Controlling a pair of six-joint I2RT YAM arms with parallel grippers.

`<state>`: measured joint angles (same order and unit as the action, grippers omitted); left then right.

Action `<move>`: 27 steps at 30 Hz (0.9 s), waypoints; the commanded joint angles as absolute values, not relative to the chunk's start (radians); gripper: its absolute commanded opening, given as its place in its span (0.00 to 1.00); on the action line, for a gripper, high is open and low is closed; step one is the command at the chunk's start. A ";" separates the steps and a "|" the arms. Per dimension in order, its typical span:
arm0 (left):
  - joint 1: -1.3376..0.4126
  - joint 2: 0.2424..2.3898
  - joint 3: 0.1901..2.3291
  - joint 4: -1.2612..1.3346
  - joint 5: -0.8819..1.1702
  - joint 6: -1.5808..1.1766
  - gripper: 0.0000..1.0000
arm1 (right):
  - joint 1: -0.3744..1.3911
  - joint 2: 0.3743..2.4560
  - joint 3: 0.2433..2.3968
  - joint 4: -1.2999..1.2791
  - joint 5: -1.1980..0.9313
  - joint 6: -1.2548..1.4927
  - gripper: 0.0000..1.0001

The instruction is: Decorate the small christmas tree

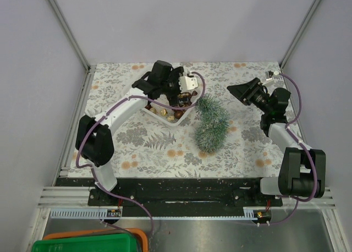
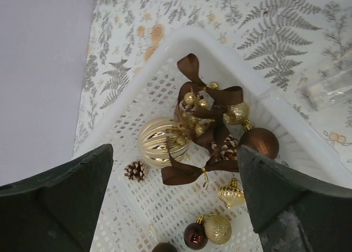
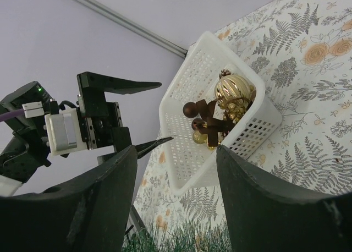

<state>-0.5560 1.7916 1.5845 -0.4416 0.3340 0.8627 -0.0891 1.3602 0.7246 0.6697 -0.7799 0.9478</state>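
The small christmas tree [image 1: 212, 122], frosted green bristles, sits on the leaf-print cloth just right of the white basket [image 1: 177, 123]; its wooden base is hidden. My left gripper [image 1: 158, 93] hangs open over the basket. In the left wrist view the gripper [image 2: 176, 202] is open and empty above a striped gold ball [image 2: 159, 142], brown ribbon bows [image 2: 198, 172], a brown ball [image 2: 259, 142], a pine cone [image 2: 135, 170] and a glitter gold ball [image 2: 218, 229]. My right gripper [image 1: 242, 91] is open and empty right of the tree, pointing left; its wrist view shows the gripper [image 3: 177, 150] above the bristles [image 3: 181, 238], with the basket [image 3: 192, 87] beyond.
Grey walls and metal frame posts close in the table on three sides. A green bin [image 1: 88, 244] stands below the near edge at the left. The left gripper [image 3: 121, 114] shows open in the right wrist view, beside the basket.
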 commanded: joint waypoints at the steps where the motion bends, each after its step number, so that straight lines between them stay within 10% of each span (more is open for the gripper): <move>1: -0.548 1.740 1.560 -0.290 0.178 0.787 0.99 | -0.077 1.358 0.726 0.723 -0.802 0.946 0.67; 27: -0.581 1.836 1.666 -0.423 0.630 0.784 0.93 | -0.064 1.385 0.718 0.769 -0.819 0.966 0.64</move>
<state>-0.5663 1.8038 1.5814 -0.4911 0.5758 0.8040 -0.0746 1.3808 0.7189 0.7055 -0.7853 0.9596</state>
